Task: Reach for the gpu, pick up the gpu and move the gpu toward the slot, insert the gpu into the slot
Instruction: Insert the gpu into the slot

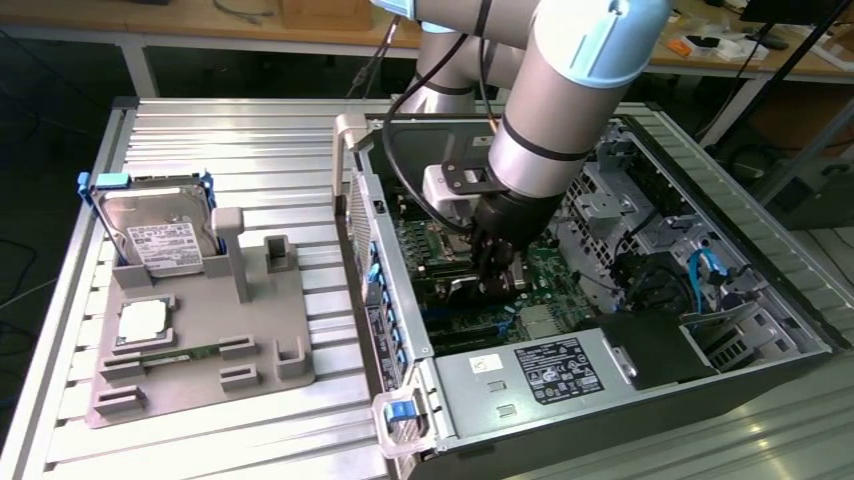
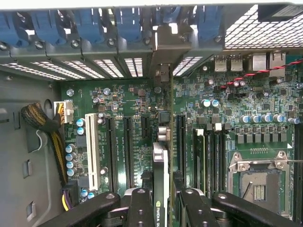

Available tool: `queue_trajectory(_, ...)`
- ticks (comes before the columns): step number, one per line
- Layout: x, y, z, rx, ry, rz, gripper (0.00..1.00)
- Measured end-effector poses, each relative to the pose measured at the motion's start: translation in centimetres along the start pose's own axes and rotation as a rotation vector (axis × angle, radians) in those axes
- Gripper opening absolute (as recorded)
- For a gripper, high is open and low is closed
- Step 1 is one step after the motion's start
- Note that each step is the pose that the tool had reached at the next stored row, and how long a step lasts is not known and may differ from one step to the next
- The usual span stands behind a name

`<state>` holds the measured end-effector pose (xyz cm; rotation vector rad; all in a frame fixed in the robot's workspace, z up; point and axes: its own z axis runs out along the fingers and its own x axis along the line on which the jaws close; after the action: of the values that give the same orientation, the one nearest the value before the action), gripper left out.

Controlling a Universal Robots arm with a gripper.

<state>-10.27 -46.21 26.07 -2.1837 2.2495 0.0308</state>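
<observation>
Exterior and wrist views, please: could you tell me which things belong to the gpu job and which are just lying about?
Job in hand: gpu, clamped edge-on in the gripper; motherboard slots; open computer case.
Lying about: hard drive, square chip, grey holder.

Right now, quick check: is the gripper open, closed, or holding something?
Gripper: closed on the gpu, holding it edge-on above the motherboard.
</observation>
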Motion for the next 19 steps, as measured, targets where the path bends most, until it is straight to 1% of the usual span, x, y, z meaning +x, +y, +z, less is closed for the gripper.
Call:
queue_trajectory(6,0.00,0.00,0.05,0.0001,-0.0003,0.000,0.27)
queue_trajectory(7,-0.02,0.00,-0.08,0.0007,-0.0015,0.000,0.27)
queue_trajectory(14,-0.01,0.00,-0.26,-0.0001,0.0001,0.000,0.27)
queue_trajectory(19,-0.02,0.00,-0.31,0.0002,-0.0002,0.000,0.27)
